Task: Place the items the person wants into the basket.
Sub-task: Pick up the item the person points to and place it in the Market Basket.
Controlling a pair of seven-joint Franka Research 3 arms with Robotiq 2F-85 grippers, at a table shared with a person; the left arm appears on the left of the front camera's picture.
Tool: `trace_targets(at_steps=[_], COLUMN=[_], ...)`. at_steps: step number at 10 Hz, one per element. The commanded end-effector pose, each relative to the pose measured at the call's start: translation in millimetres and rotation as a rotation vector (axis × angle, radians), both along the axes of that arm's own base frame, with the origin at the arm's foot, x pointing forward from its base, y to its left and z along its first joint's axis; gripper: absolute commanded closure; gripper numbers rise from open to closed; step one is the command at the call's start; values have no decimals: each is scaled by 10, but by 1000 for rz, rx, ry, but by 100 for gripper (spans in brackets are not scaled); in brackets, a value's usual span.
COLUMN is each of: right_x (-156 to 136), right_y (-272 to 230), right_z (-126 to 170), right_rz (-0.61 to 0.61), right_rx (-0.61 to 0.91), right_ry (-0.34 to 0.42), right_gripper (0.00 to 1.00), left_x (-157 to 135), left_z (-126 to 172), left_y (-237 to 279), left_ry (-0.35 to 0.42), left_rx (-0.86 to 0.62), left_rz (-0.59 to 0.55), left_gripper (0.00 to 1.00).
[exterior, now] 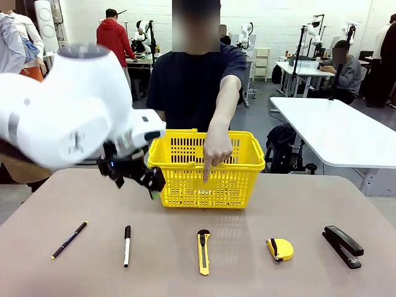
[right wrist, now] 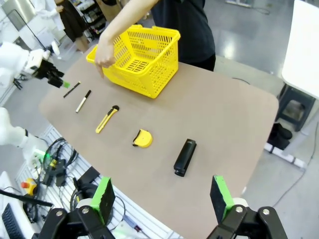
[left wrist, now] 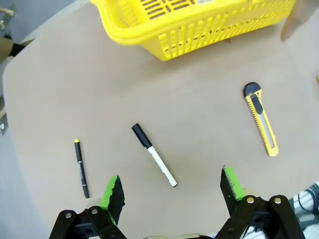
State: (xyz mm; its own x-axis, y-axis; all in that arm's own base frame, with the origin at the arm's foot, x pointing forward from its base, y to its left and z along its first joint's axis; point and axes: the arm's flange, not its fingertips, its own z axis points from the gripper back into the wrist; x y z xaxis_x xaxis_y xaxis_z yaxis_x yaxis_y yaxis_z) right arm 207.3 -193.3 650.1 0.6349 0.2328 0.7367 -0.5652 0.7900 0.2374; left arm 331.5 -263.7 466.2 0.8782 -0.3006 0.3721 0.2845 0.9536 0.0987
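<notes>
The yellow basket (exterior: pixel 185 162) stands at the table's far middle. The person (exterior: pixel 192 80) reaches over it, and a hand (exterior: pixel 216 147) points one finger down in front of its near wall, above the yellow-and-black utility knife (exterior: pixel 203 250). Right of the knife lie the yellow tape measure (exterior: pixel 279 249) and the black stapler (exterior: pixel 342 245). My left gripper (exterior: pixel 139 176) hovers open, left of the basket; its wrist view has the knife (left wrist: pixel 261 118) to the right and the basket (left wrist: pixel 199 25) at the top. My right gripper (right wrist: pixel 161 195) hangs open high above the table, with the stapler (right wrist: pixel 185 157), tape measure (right wrist: pixel 143 138) and knife (right wrist: pixel 107 119) below.
A thin black pen with a yellow tip (exterior: pixel 69 239) and a white marker with a black cap (exterior: pixel 127 245) lie at the front left. The marker (left wrist: pixel 153 155) lies between my left fingers' line of sight. A white table (exterior: pixel 346 133) stands behind on the right.
</notes>
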Motion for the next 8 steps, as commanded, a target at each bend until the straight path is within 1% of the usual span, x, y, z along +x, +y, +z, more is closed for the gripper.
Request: trace_targets(at_steps=[1,2,3,8], right_x=[32,32,32,32], right_y=[4,4,4,4], right_z=[-35,-35,-35,-35], right_rz=[6,6,6,6], right_rx=[6,6,6,6], right_ry=[-24,-24,-24,-24], right_gripper=[0,0,0,0], left_x=[-62,27,-99,-99], left_z=[-116,70,-135,-135], left_y=[-96,-2,-51,-51], left_ry=[-33,-41,-16,-16], left_rx=[61,9,23,23], left_rz=[63,59,26,26], left_gripper=[0,0,0,0])
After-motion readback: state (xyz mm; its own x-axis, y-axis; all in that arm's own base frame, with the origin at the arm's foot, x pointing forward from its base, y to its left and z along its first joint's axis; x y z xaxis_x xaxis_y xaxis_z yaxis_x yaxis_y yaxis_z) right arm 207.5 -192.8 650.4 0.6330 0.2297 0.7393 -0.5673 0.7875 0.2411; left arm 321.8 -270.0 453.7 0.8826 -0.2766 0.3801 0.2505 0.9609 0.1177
